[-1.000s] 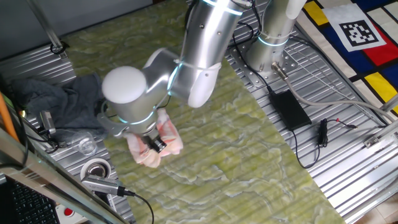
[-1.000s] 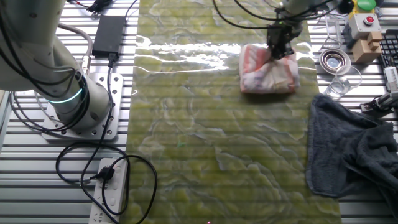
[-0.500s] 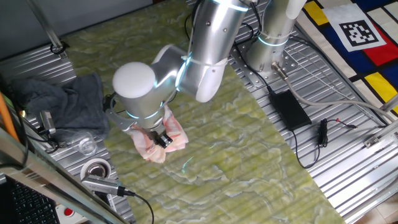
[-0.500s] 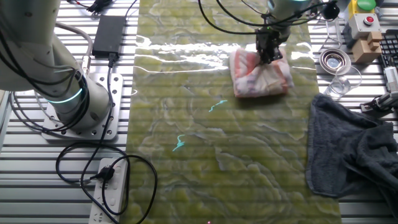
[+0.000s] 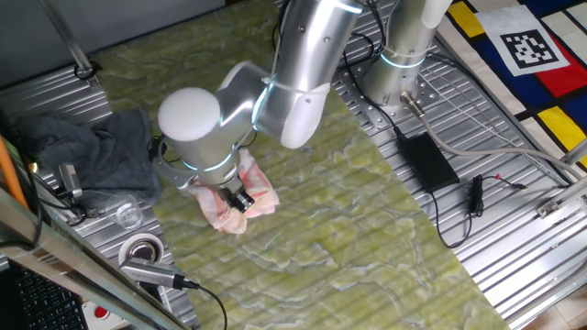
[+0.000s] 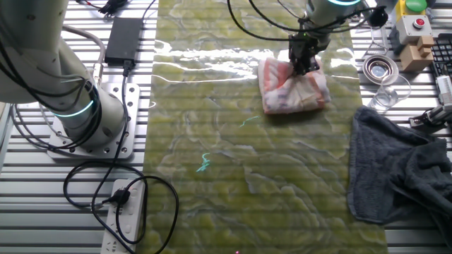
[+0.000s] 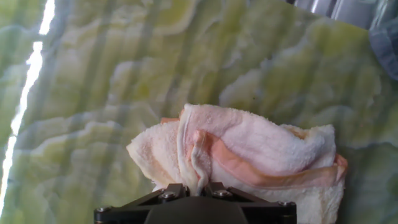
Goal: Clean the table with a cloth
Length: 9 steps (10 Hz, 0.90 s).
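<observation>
In the other fixed view, the arm's round silver base (image 6: 67, 92) with its teal ring stands on ribbed metal at the far left, with a black power brick (image 6: 123, 39) just behind it and a white power strip (image 6: 126, 215) with looped black cables in front. Next comes the tabletop (image 6: 233, 176), a broad marbled yellow-green surface with bright glare streaks near its far edge. On its right half, toward the far edge, lies the cloth (image 6: 293, 86), a bunched pale pink and white towel with orange-red stripes, resting on the marbled surface. The claw (image 6: 304, 62) comes straight down onto the cloth's upper edge; the hand view shows a fold of the cloth (image 7: 249, 158) pinched between the narrowly set tips, so the claw is clamped on the fabric. Right of the cloth, off the marbled area, sit a round metal strainer-like ring (image 6: 379, 68) and a clear glass (image 6: 387, 95) on the ribbed metal, and nearer the camera a large dark grey cloth (image 6: 399, 166) sprawls over the tabletop's right edge. In the one fixed view, the grey cloth (image 5: 87, 151) appears at the left, the arm's big white elbow joint (image 5: 190, 119) hangs over the pink cloth (image 5: 240, 203), and the claw (image 5: 238, 199) presses into it near the tabletop's (image 5: 367, 238) left edge, while the black power brick (image 5: 426, 160) lies on ribbed metal to the right.
</observation>
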{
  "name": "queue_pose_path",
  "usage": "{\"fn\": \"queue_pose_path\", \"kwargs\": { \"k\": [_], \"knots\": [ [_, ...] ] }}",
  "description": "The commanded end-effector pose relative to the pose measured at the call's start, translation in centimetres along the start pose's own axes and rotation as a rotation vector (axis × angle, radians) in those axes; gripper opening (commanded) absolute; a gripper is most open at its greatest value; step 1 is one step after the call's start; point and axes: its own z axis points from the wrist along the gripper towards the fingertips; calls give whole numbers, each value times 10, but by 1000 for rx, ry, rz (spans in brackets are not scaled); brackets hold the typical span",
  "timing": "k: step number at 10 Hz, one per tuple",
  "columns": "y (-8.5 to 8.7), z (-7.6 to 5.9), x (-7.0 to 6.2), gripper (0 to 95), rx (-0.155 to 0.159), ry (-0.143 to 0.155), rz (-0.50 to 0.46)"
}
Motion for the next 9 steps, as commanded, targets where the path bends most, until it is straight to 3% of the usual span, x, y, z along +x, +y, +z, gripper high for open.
{"fn": "queue_pose_path", "kwargs": {
  "k": [1, 9],
  "knots": [
    [-3, 1, 10, 0, -2, 22, 8],
    [-20, -2, 60, 0, -16, 46, 7]
  ]
}}
